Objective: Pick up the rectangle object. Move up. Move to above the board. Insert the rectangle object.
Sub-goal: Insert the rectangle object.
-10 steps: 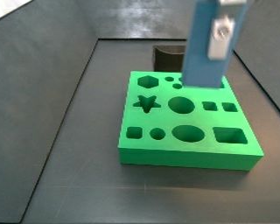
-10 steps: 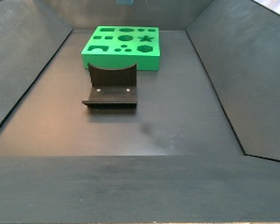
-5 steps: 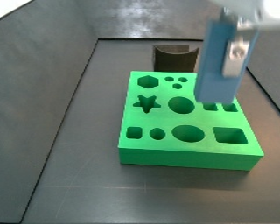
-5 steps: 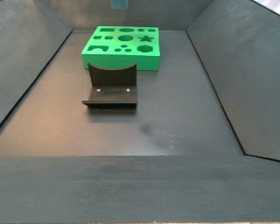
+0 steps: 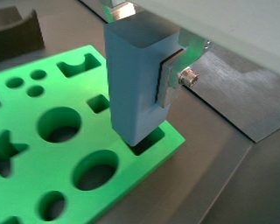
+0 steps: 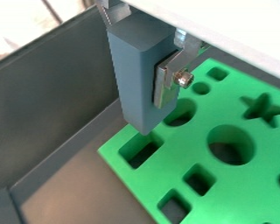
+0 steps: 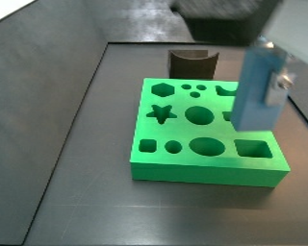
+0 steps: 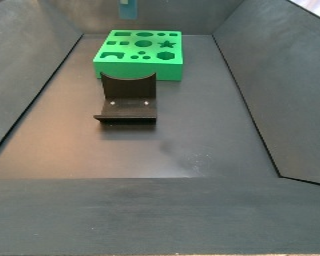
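My gripper (image 5: 140, 80) is shut on the rectangle object (image 5: 133, 92), a slim light-blue block held upright. A silver finger (image 5: 173, 77) presses its side; the other finger is hidden behind it. In both wrist views the block's lower end hangs just over a rectangular cutout (image 6: 139, 151) at a corner of the green board (image 6: 230, 188). In a side view the block (image 7: 258, 91) hangs over the board's (image 7: 183, 165) right part, above the rectangular cutout (image 7: 253, 149). In the other side view only a bit of the block (image 8: 127, 10) shows above the board (image 8: 140, 68).
The dark fixture with a curved notch (image 7: 192, 63) stands against the board's far side, and in a side view it lies in front of the board (image 8: 127, 106). Grey bin walls (image 7: 47, 106) slope up around the dark floor (image 8: 176, 150).
My gripper has carried the blue block from over the board's back row to its right side, above the rectangular cutout. The board and fixture have not moved.
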